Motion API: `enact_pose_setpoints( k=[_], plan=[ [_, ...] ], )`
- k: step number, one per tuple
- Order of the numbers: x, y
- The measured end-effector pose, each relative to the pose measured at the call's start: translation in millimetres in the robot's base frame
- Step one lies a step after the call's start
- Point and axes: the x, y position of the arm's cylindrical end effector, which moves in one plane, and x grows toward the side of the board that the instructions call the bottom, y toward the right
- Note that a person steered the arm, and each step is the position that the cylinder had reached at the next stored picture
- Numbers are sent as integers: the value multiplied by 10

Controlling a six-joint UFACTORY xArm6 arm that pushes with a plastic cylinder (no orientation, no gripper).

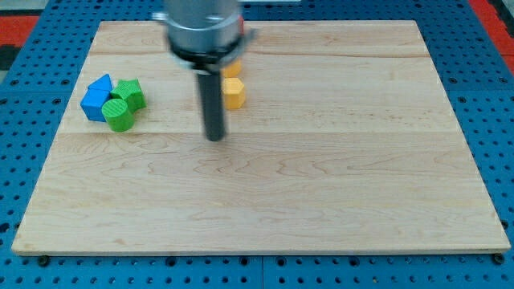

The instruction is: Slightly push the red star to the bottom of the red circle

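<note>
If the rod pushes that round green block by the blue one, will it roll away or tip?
The green round block probably won't roll: it seems to stand on a flat end. It looks short and wide, so tipping seems unlikely. It would likely slide on the smooth wooden board, perhaps nudging the blue block and the other green block beside it. My tip is well to its right.

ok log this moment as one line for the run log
tip on bare board, touching nothing | yellow blocks just upper right of tip | blue block, green blocks clustered at left | only a bit of red visible behind the arm
</note>
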Motion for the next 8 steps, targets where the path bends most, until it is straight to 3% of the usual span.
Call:
enact_pose_setpoints(
  k=[3,5,6,7,8],
  plan=[
    [-996,-538],
    [-1714,-446],
    [-1755,-441],
    [-2000,30],
    [-2001,-14]
  ],
)
